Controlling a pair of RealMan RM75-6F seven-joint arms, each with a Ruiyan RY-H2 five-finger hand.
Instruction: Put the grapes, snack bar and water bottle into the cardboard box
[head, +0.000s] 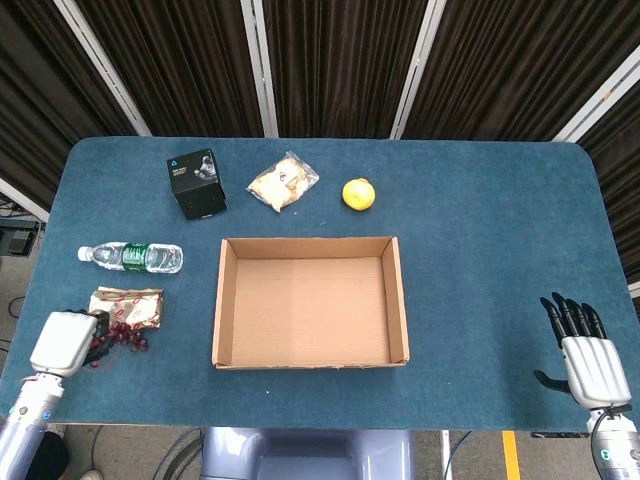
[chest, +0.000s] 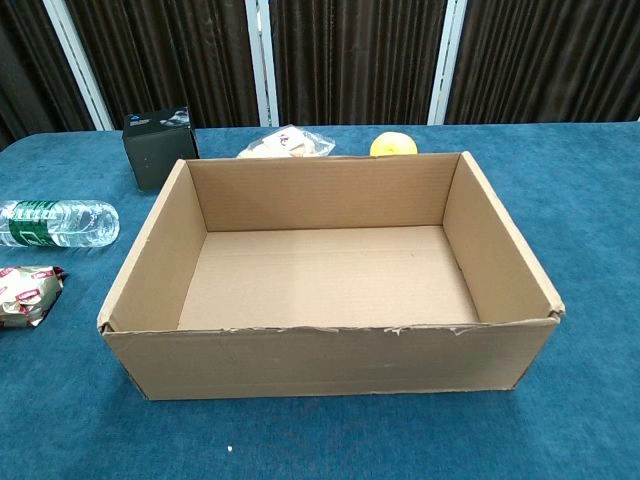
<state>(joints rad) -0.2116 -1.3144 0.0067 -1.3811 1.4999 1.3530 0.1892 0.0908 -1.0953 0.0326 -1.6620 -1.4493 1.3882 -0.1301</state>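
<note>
At the lower left of the head view my left hand (head: 63, 343) sits over the grapes (head: 122, 336); the back of the hand hides my fingers, so I cannot tell whether I have the bunch pinched or am only touching it. The grapes lie just below the snack bar (head: 127, 307) and look soft and loose, easy to bruise or shed; I judge the stem end the safest hold, with light pressure. The snack bar's wrapper looks crinkly and light, best taken across its short sides. Above it, at mid left, the water bottle (head: 132, 257) lies on its side; it seems heavier and smooth and may roll, so I would wrap around its labelled middle. In the centre the cardboard box (head: 227, 300) stands empty with its top open. At the lower right my right hand (head: 585, 354) hovers near the table (head: 480, 240) edge, fingers straight and apart, holding nothing.
</note>
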